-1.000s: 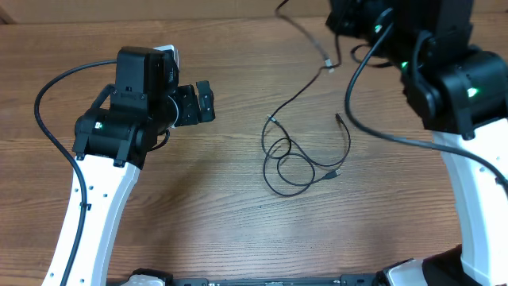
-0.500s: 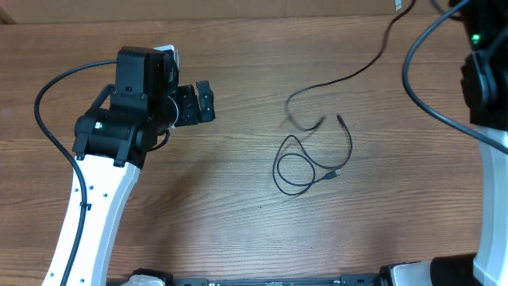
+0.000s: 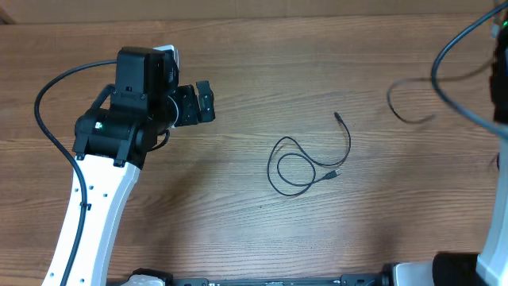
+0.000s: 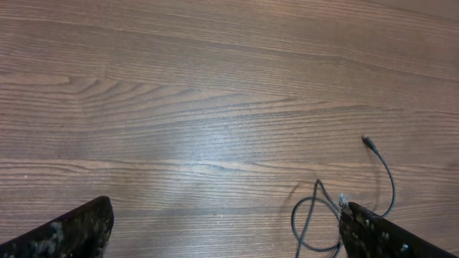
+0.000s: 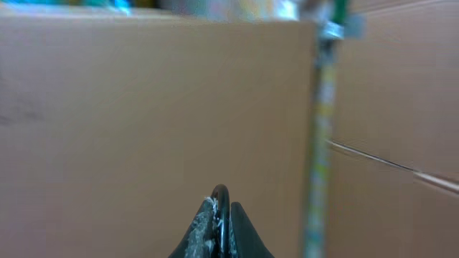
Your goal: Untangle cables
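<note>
One thin black cable point(image 3: 290, 171) lies on the wooden table in a loose loop, its plug ends at the upper right and right of the loop. A second cable point(image 3: 409, 107) hangs blurred in the air at the right. The right wrist view shows my right gripper point(image 5: 221, 215) shut on a bend of that cable point(image 5: 220, 197); in the overhead view this gripper is out of frame. My left gripper point(image 3: 205, 102) hovers left of the looped cable, open and empty. In the left wrist view the looped cable point(image 4: 315, 215) lies beside the right fingertip point(image 4: 387, 235) of the left gripper point(image 4: 226, 236).
The right arm point(image 3: 500, 79) stands at the right edge of the overhead view, with its thicker black wire curving near it. A cardboard wall point(image 5: 143, 107) fills the right wrist view. The left arm's white link point(image 3: 95, 206) reaches up from the front left.
The right arm has swept up and to the right, pulling one cable out of the tangle and off the table. The other cable stays as a loop. The left arm has not moved.
</note>
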You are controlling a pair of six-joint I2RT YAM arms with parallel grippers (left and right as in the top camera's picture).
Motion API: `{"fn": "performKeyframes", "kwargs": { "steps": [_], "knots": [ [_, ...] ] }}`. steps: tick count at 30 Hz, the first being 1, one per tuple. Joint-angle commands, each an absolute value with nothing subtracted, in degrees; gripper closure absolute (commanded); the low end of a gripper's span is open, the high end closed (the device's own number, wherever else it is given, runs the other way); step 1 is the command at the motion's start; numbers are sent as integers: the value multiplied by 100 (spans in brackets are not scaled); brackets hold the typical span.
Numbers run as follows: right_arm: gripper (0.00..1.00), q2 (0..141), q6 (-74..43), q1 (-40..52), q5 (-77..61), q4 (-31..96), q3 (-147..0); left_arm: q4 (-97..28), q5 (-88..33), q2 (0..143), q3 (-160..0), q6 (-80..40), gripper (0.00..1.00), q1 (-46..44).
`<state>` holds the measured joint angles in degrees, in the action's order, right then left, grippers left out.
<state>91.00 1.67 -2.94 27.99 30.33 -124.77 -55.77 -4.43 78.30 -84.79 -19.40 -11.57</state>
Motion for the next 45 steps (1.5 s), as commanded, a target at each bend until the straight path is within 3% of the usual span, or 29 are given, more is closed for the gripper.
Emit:
{"fn": "performKeyframes", "kwargs": {
  "steps": [1,2,8,15,34,36,39,45],
  "knots": [
    [96,9439,305,-893,3083,3142,-12569,-5570,-403,7856,-8593,-1992,0,-1127],
    [96,9695,305,-1461,3081,3212,-12569,-5570,-403,7859,-8593,-1992,0,-1127],
    [96,10086,-517,-2545,3020,3422,-12484,-5568,-403,7863,-8593,-1992,0,-1127],
    [96,10363,-604,-3548,1776,3701,-12484,-5568,-403,7863,-8593,-1992,1,-1127],
    [96,11153,-1229,-3704,1378,4788,-11083,-5570,-403,7863,-8593,-1992,0,-1127],
    [70,11159,-1352,-3704,1378,4770,-10822,-5568,-403,7863,-8593,-1992,0,-1127],
    [1,11159,-1393,-3704,1181,4799,-10630,-5570,-403,7863,-8593,-1992,0,-1127],
    [0,11157,-1343,-3697,239,5000,-10619,-5570,-403,7863,-8593,-1994,0,-1127]
  ]
}}
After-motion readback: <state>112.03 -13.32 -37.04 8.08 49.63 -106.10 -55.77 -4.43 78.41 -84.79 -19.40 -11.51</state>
